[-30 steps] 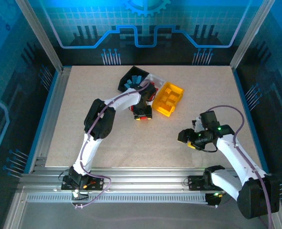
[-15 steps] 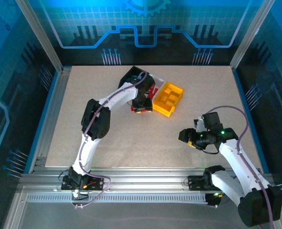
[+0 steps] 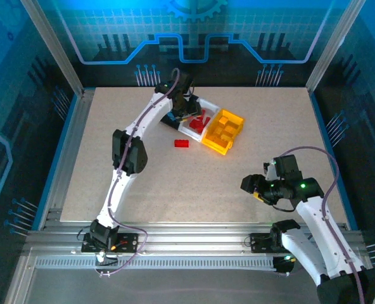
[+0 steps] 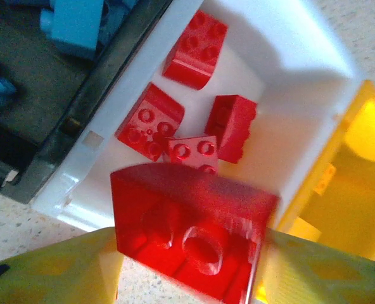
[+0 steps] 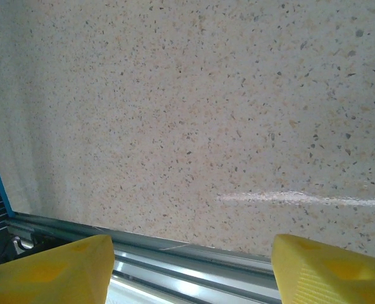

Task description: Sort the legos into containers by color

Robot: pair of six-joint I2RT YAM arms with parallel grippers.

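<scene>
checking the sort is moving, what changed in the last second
The left gripper lifted off the table and swung to above the white bin, a red brick between its jaws. The right gripper drew back slightly toward its base, open. The bin row and a loose red brick on the table stayed put.

The red legos are showing glossy plastic; the white bin is looking smooth, the table speckled and matt.

You see the right gripper with its yellow fingers spread wide, nothing between them, over the bare speckled table; a metal rail runs along the table's edge.
</scene>
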